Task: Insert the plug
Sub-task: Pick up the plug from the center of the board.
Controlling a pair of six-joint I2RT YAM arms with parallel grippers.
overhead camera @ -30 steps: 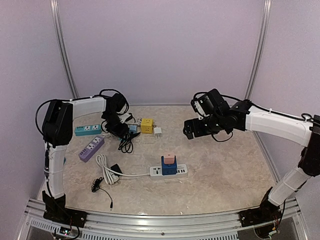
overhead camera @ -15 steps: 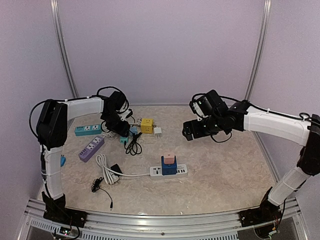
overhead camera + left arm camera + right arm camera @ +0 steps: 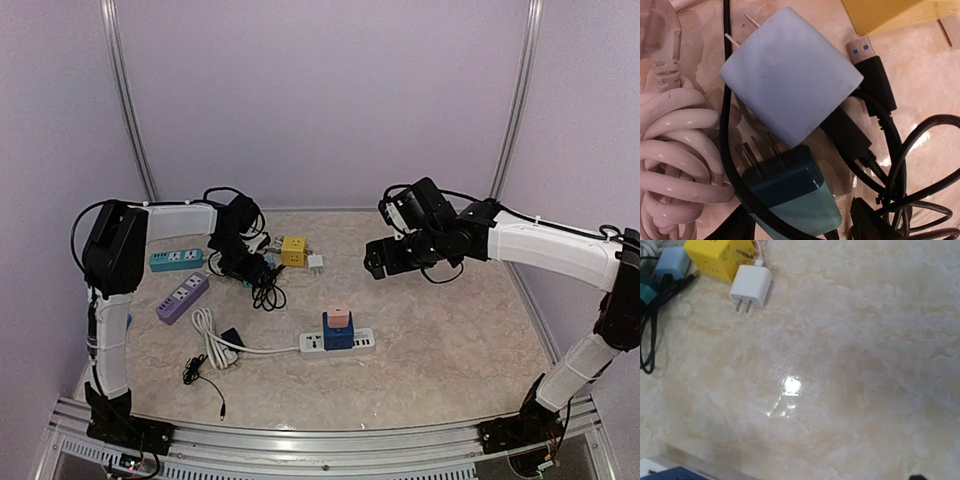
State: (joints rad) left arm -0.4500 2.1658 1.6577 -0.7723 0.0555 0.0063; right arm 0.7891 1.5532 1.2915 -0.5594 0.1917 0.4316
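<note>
The marble-patterned table (image 3: 450, 330) lies bare across its right half and along the near strip in front of the aluminium rail (image 3: 320, 440), while the clutter gathers at the left and back. The right arm (image 3: 540, 245) reaches in from the right edge, elbow high, and holds the right gripper (image 3: 377, 262) above open table just right of the clutter, jaws spread wide with nothing between them. The left arm (image 3: 180, 212) stands upright at the left edge and folds over towards the back, its left gripper (image 3: 238, 262) low over a heap of black cables (image 3: 262, 290); how its jaws stand cannot be told. A white power strip (image 3: 362, 342) sits near the middle carrying a blue adapter (image 3: 337, 335) with a pink adapter (image 3: 339, 316) on top. A purple strip (image 3: 182, 296) and a teal strip (image 3: 176, 260) lie close to the left wall. A yellow cube (image 3: 294, 250) and a white charger (image 3: 315, 264) rest side by side. Right under the left wrist camera, the light-blue plug (image 3: 790, 75) lies on the table, prongs pointing away, touching a teal plug (image 3: 792, 195) beside a white cord coil (image 3: 670, 130).
</note>
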